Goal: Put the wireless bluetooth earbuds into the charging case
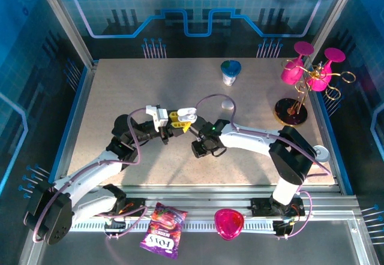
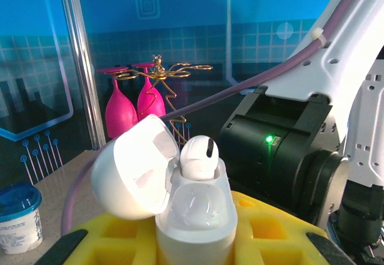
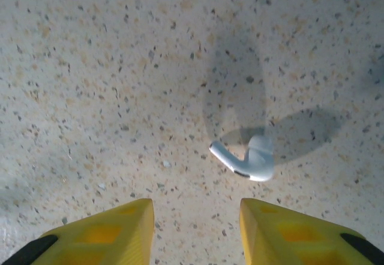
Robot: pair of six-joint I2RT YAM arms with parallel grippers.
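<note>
**Left gripper [image 1: 174, 120] clamped on open charging case [image 2: 195, 220], right gripper [image 3: 195, 232] open over loose earbud [image 3: 247, 162]**

Left gripper was closed tight on the charging case. Its yellow fingers [image 2: 267, 232] pressed both sides of the base and held the case upright, off the table [image 1: 120, 85], near the middle. The lid [image 2: 133, 168] was flipped open, hanging to the left in the left wrist view. A seated earbud [image 2: 198, 156] sat in the case, its rounded head sticking up above the rim.

Right gripper pointed straight down at the table. Jaws were partly open with nothing between them. The loose earbud lay on its side on the speckled surface just beyond the fingertips, closer to the right-hand finger in that view and touching neither. Its stem pointed left in the right wrist view.

In the top view the two grippers were near each other, the right one slightly closer to the bases.

A blue-lidded cup [image 1: 230, 72] stood at the far side. Pink glasses [image 1: 312, 73] hung on a gold rack [image 1: 294, 106] at the far right. A candy bag [image 1: 163, 229] and a pink heart-shaped item [image 1: 229, 223] lay on the rail by the arm bases.
</note>
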